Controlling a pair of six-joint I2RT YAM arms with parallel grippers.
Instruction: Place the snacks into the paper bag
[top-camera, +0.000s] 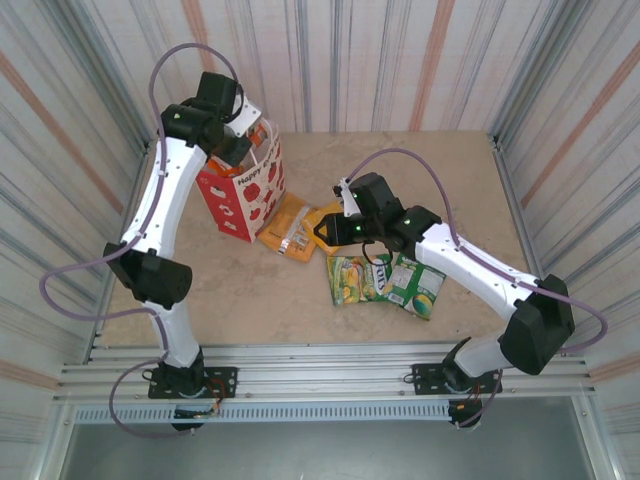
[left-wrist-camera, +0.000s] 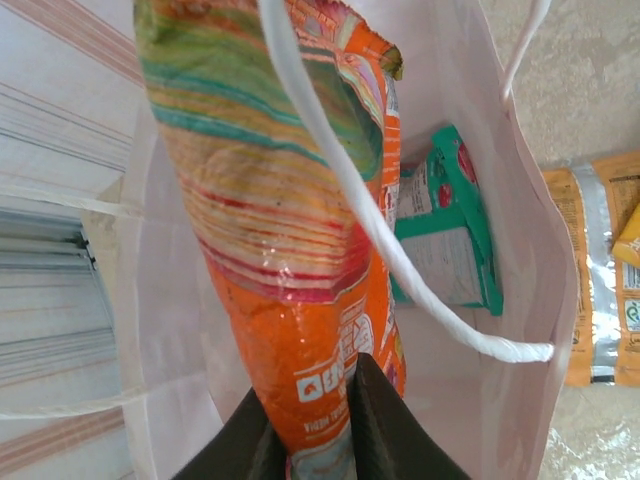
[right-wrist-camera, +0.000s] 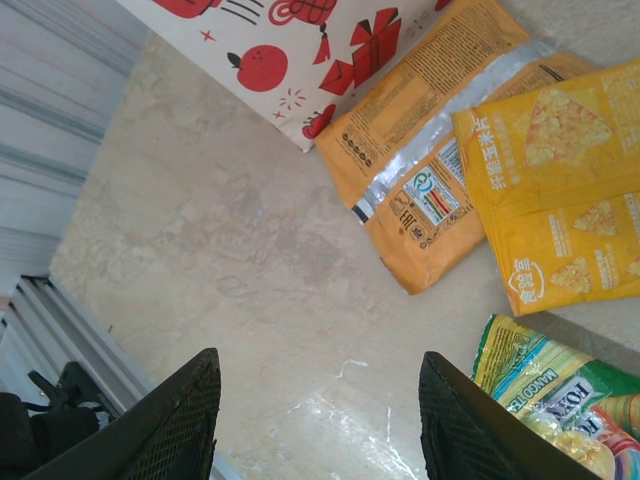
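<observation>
The white paper bag (top-camera: 247, 190) with red apple prints stands upright at the back left. My left gripper (top-camera: 232, 146) hangs over its mouth, shut on the end of an orange striped snack packet (left-wrist-camera: 290, 200). In the left wrist view that gripper (left-wrist-camera: 314, 388) pinches the packet, which dangles inside the bag (left-wrist-camera: 525, 200) above a teal packet (left-wrist-camera: 450, 230) lying on the bag's floor. My right gripper (top-camera: 326, 232) (right-wrist-camera: 320, 358) is open and empty over bare table. Beside it lie an orange packet (right-wrist-camera: 420, 170), a yellow packet (right-wrist-camera: 560, 190) and a green packet (right-wrist-camera: 550, 390).
A white string handle (left-wrist-camera: 400, 260) crosses the bag's mouth in front of the held packet. Two green packets (top-camera: 360, 278) (top-camera: 416, 286) lie under the right arm's wrist. Striped walls close in the table on three sides, with a metal rail (top-camera: 320, 375) along the near edge.
</observation>
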